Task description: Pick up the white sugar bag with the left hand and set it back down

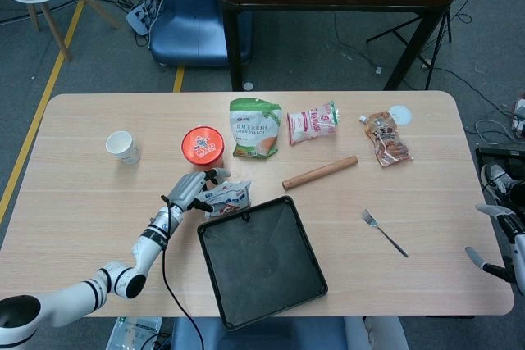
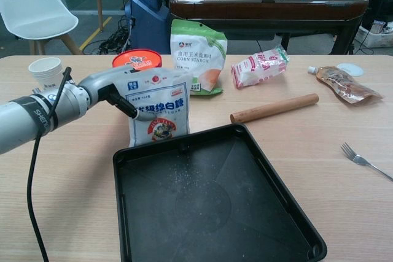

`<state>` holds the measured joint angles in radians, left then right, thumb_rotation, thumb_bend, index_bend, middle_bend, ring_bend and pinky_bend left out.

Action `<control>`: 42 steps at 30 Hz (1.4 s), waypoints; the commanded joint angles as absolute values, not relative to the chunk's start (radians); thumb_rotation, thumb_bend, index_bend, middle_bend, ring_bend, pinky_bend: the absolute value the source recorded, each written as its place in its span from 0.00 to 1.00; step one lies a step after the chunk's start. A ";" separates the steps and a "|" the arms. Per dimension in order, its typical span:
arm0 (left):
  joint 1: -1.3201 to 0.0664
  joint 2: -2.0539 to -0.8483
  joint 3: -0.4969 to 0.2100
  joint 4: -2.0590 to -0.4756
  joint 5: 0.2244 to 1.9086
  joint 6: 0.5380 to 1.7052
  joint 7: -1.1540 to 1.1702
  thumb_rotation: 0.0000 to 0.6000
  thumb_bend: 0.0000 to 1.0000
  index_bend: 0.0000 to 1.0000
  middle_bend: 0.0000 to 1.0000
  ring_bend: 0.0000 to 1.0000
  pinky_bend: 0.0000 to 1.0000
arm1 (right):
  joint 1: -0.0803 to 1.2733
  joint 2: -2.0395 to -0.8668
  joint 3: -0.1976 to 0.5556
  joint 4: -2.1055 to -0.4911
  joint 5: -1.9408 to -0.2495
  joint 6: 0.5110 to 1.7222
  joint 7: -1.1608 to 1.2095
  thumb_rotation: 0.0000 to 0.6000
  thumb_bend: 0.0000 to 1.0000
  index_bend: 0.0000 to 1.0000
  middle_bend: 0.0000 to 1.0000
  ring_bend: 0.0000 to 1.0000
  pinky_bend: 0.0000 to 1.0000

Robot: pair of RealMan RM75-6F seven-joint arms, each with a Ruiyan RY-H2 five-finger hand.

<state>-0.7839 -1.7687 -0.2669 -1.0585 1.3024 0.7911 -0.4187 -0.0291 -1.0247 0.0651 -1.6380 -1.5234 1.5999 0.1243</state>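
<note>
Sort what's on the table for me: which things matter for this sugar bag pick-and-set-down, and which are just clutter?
In the job:
- white sugar bag with blue lettering
- left hand, holding the bag upright

Lying about:
- black square tray
- green corn starch pouch
- red-lidded tub
- white paper cup
- wooden rolling pin
- metal fork
- pink-and-white packet
- brown snack pouch
</note>
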 commanded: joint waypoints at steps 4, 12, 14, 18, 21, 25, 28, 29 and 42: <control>-0.782 -1.747 -0.254 -1.084 1.326 0.811 -0.459 1.00 0.19 0.20 0.31 0.27 0.42 | -0.023 -1.028 0.068 -1.637 -1.523 1.592 0.122 1.00 0.17 0.28 0.31 0.19 0.19; -0.751 -1.681 -0.223 -1.190 1.347 0.859 -0.441 1.00 0.19 0.19 0.31 0.27 0.41 | -0.014 -1.030 0.070 -1.640 -1.528 1.584 0.117 1.00 0.18 0.28 0.31 0.19 0.19; -0.744 -1.663 -0.217 -1.221 1.346 0.865 -0.430 1.00 0.19 0.19 0.31 0.27 0.41 | -0.013 -1.031 0.071 -1.640 -1.529 1.583 0.116 1.00 0.18 0.28 0.31 0.19 0.19; -0.733 -1.635 -0.210 -1.273 1.346 0.880 -0.413 1.00 0.19 0.18 0.30 0.26 0.40 | -0.011 -1.032 0.070 -1.641 -1.533 1.583 0.115 1.00 0.18 0.28 0.31 0.19 0.19; -0.723 -1.606 -0.207 -1.320 1.347 0.895 -0.404 1.00 0.19 0.16 0.28 0.25 0.38 | -0.012 -1.031 0.070 -1.643 -1.535 1.586 0.116 1.00 0.18 0.28 0.31 0.19 0.19; -0.707 -1.558 -0.206 -1.390 1.352 0.927 -0.382 1.00 0.19 0.13 0.23 0.20 0.35 | -0.011 -1.030 0.071 -1.643 -1.537 1.587 0.119 1.00 0.17 0.28 0.31 0.19 0.19; -0.697 -1.515 -0.215 -1.446 1.345 0.942 -0.375 1.00 0.19 0.12 0.22 0.19 0.33 | -0.009 -1.031 0.071 -1.642 -1.543 1.587 0.122 1.00 0.18 0.28 0.31 0.19 0.19; -0.694 -1.501 -0.217 -1.462 1.343 0.947 -0.372 1.00 0.19 0.12 0.21 0.19 0.33 | -0.008 -1.031 0.071 -1.642 -1.544 1.587 0.123 1.00 0.18 0.28 0.31 0.19 0.19; -0.551 -1.286 -0.217 -1.639 1.303 1.117 -0.315 1.00 0.19 0.13 0.21 0.19 0.32 | 0.014 -1.024 0.071 -1.634 -1.543 1.553 0.134 1.00 0.18 0.28 0.31 0.19 0.19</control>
<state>-0.5810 -1.3102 -0.2268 -1.6172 1.3124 1.0880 -0.3308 0.0121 -1.0247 0.0713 -1.6354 -1.5437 1.5555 0.1330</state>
